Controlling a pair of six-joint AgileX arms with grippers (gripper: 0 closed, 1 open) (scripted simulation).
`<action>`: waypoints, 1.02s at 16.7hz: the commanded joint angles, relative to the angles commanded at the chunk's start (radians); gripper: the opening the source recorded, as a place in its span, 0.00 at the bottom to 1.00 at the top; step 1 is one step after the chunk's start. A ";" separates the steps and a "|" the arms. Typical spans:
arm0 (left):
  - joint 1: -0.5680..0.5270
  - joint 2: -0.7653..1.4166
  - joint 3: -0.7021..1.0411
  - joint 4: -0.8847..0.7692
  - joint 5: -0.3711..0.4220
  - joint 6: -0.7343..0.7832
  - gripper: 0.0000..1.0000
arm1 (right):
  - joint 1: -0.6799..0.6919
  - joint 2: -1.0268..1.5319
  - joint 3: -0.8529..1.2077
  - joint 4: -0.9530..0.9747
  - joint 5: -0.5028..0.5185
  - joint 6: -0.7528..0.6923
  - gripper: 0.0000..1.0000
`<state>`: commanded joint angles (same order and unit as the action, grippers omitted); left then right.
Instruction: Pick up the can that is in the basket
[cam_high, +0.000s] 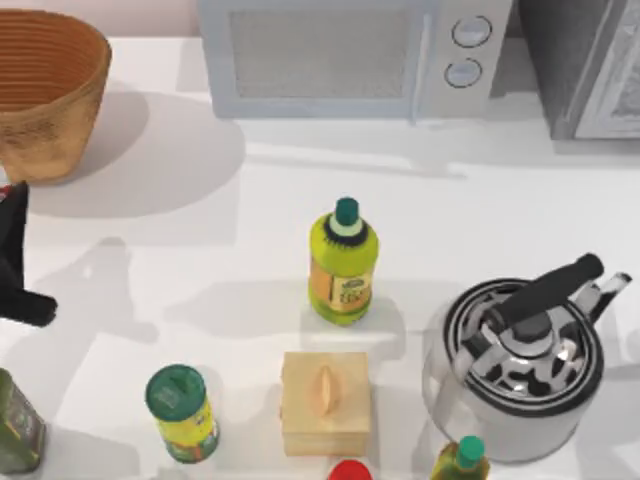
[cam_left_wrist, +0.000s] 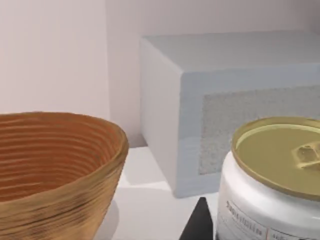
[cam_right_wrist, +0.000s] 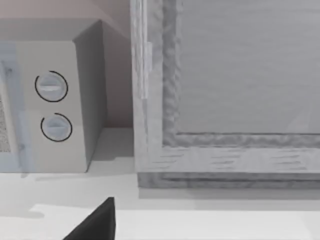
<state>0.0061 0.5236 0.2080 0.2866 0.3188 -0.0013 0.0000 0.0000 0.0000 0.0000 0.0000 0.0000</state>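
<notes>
Left wrist view — can (cam_left_wrist: 270, 185) w/ white sides, gold-tan lid, beside basket (cam_left_wrist: 55, 170).

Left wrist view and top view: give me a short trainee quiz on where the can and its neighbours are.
1. True or false: the can lies inside the basket.
2. In the left wrist view, what stands behind the can? A microwave; B kettle; C wooden box.
3. What colour is the cap of the bottle at the table's middle?
Key: 1 false, it is outside, by the left gripper at the table's left edge; 2 A; 3 green.
</notes>
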 joint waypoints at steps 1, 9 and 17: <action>-0.003 0.094 0.035 0.050 0.058 -0.001 0.00 | 0.000 0.000 0.000 0.000 0.000 0.000 1.00; -0.043 0.949 0.352 0.500 0.561 0.004 0.00 | 0.000 0.000 0.000 0.000 0.000 0.000 1.00; -0.112 1.692 0.657 0.919 0.987 0.048 0.00 | 0.000 0.000 0.000 0.000 0.000 0.000 1.00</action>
<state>-0.1058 2.2156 0.8654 1.2056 1.3057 0.0464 0.0000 0.0000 0.0000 0.0000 0.0000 0.0000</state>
